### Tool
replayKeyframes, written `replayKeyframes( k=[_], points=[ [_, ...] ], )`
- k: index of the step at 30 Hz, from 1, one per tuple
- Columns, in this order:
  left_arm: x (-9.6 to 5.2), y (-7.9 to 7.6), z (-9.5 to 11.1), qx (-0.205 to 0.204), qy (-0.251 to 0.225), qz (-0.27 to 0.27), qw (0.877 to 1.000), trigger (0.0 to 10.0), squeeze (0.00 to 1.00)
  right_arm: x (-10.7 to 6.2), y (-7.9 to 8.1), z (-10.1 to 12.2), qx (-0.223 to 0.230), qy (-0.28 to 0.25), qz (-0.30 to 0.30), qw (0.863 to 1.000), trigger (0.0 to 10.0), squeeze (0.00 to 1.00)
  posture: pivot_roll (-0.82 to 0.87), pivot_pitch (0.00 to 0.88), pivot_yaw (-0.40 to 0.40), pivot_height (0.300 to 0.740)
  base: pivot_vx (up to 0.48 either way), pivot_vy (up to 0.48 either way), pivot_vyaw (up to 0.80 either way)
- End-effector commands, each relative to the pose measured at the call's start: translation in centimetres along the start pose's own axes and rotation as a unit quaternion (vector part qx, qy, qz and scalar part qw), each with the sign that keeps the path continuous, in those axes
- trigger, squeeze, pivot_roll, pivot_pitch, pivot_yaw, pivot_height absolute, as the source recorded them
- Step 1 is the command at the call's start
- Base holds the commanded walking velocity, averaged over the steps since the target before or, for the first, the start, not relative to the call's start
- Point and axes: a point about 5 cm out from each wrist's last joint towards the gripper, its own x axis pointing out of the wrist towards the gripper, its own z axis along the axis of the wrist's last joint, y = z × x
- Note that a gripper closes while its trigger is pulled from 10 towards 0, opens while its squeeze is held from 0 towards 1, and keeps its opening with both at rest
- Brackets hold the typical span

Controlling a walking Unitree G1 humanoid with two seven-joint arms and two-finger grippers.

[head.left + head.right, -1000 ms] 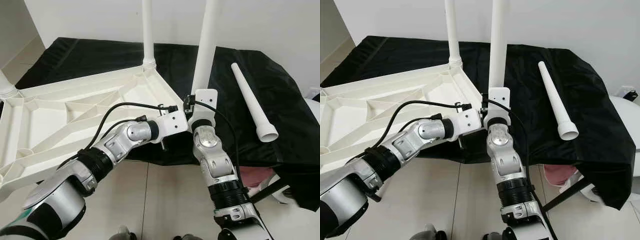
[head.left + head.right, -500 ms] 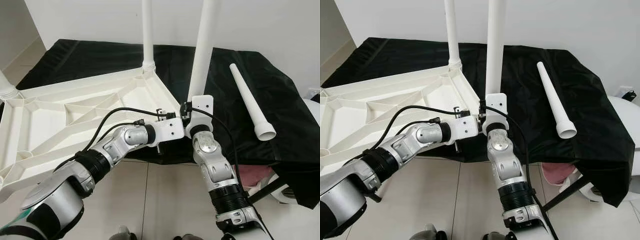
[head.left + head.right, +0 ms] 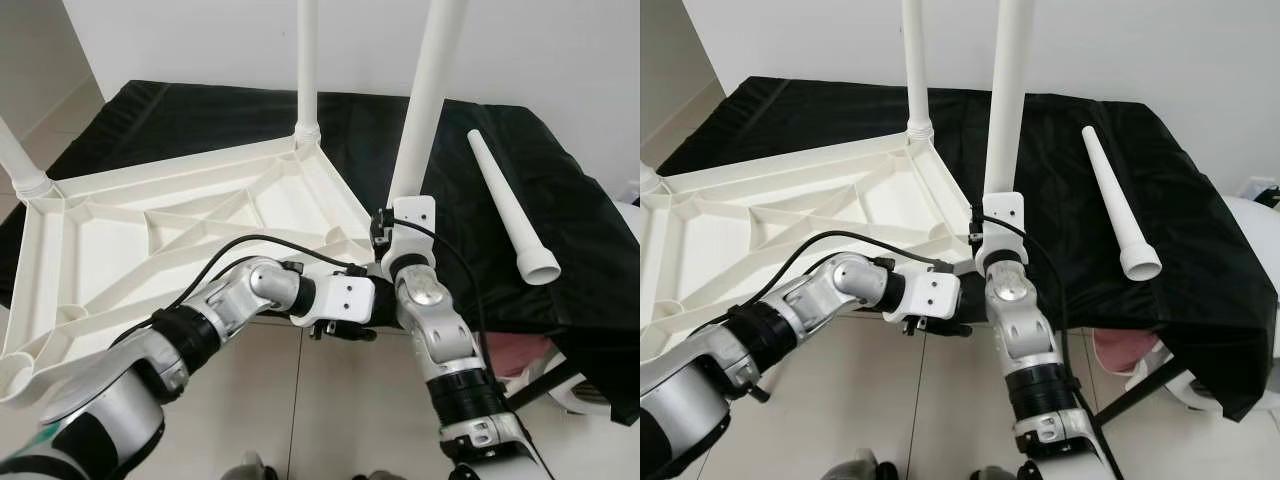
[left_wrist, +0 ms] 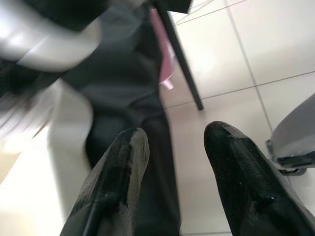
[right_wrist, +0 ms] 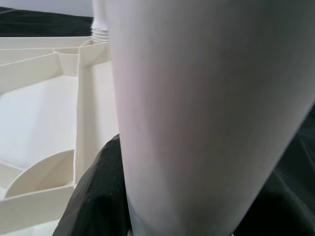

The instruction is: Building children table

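The white tabletop (image 3: 150, 230) lies upside down on a black cloth (image 3: 560, 200). One white leg (image 3: 306, 60) stands at its far corner, another (image 3: 20, 160) at its left corner. My right gripper (image 3: 396, 212) is shut on a third white leg (image 3: 425, 100) and holds it upright at the near right corner; a black finger (image 5: 98, 196) presses against the leg (image 5: 197, 113). My left gripper (image 4: 177, 162) is open with nothing in it, below the table edge beside my right forearm, pointing at the floor. A fourth leg (image 3: 510, 210) lies loose on the cloth at the right.
A pink object (image 3: 520, 350) and a black slanted stand leg (image 3: 545, 375) sit under the cloth-covered surface at the right. Tiled floor (image 3: 330, 400) runs along the near side. A white wall rises behind.
My left gripper has dropped from the tabletop's near right corner to below the edge, beside my right forearm. The right gripper still holds the leg. The camera shifted slightly.
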Motion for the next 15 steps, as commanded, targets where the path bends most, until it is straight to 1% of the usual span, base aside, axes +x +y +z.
replayKeyframes(
  k=[1, 15],
  points=[
    [0.52, -0.14, 0.31, 0.005, -0.003, -0.012, 1.000, 10.0, 0.00, 0.01, 0.07, -0.52, -0.045, 0.012, -0.010, 0.999, 10.0, 0.00, 0.00, 0.133, 0.006, 0.740, 0.000, 0.000, 0.00],
    [0.52, -0.14, 0.31, 0.005, -0.003, -0.012, 1.000, 10.0, 0.00, 0.01, 0.07, -0.52, -0.045, 0.012, -0.010, 0.999, 10.0, 0.00, 0.00, 0.133, 0.006, 0.740, 0.000, 0.000, 0.00]
  ],
)
